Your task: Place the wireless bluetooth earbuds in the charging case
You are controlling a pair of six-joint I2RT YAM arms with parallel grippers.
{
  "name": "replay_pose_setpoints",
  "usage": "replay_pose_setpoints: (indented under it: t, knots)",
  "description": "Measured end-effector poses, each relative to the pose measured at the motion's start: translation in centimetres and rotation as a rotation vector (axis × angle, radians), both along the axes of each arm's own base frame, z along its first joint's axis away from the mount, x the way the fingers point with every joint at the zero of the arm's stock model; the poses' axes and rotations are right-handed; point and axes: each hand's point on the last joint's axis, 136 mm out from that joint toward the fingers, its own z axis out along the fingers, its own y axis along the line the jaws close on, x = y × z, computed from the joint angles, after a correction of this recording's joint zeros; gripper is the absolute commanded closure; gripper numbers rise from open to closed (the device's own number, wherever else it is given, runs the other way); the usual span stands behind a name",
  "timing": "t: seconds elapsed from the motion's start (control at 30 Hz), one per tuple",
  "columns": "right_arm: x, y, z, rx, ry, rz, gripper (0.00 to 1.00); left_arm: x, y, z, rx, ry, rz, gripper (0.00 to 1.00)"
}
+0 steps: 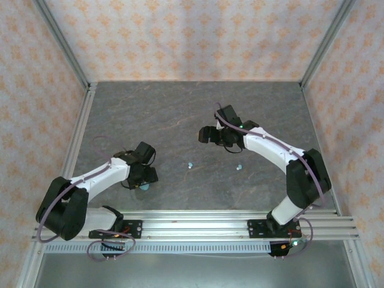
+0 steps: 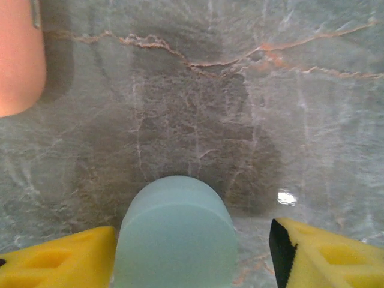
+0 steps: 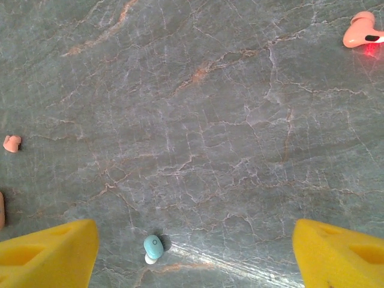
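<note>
We see the left gripper with its jaws open astride the light blue case (one yellow finger close against its side, the other standing clear), and a salmon-pink case lies nearby. The right gripper hangs wide open over the marbled table, holding nothing. A light blue earbud lies on the table between its fingers, and a pink earbud lies well apart.

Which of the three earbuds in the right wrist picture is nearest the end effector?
The light blue earbud, by the right end effector; the two salmon-pink earbuds lie far off near the edges.
</note>
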Motion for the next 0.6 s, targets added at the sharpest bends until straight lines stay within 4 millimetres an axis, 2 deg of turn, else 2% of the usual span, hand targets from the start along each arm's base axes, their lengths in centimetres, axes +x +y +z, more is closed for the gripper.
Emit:
replay_pose_setpoints:
  t: [0.07, 0.2, 0.3, 0.4, 0.5, 0.6]
  knots:
    - [-0.1, 0.1, 0.0, 0.008, 0.008, 0.003, 0.20, -0.2, 0.1, -0.6, 0.019, 0.017, -0.017, 0.44]
    - [-0.5, 0.4, -0.3, 0.020, 0.035, 0.013, 0.20, -0.2, 0.1, -0.5, 0.040, 0.021, -0.056, 0.59]
    - [-0.4, 0.5, -0.5, 0.043, 0.063, 0.005, 0.28, 0.0, -0.5, -0.4, 0.058, 0.016, -0.106, 0.75]
    - [-0.3, 0.6, -0.3, 0.091, 0.103, 0.011, 0.31, 0.2, -1.0, -0.1, 0.073, 0.013, -0.163, 0.83]
    - [0.1, 0.2, 0.2, 0.154, 0.178, 0.024, 0.34, 1.1, -3.0, 1.4, 0.053, -0.022, -0.266, 0.83]
    - [0.2, -0.7, 1.3, 0.208, 0.240, 0.039, 0.35, 3.9, -6.2, 4.9, -0.010, -0.127, -0.382, 0.83]
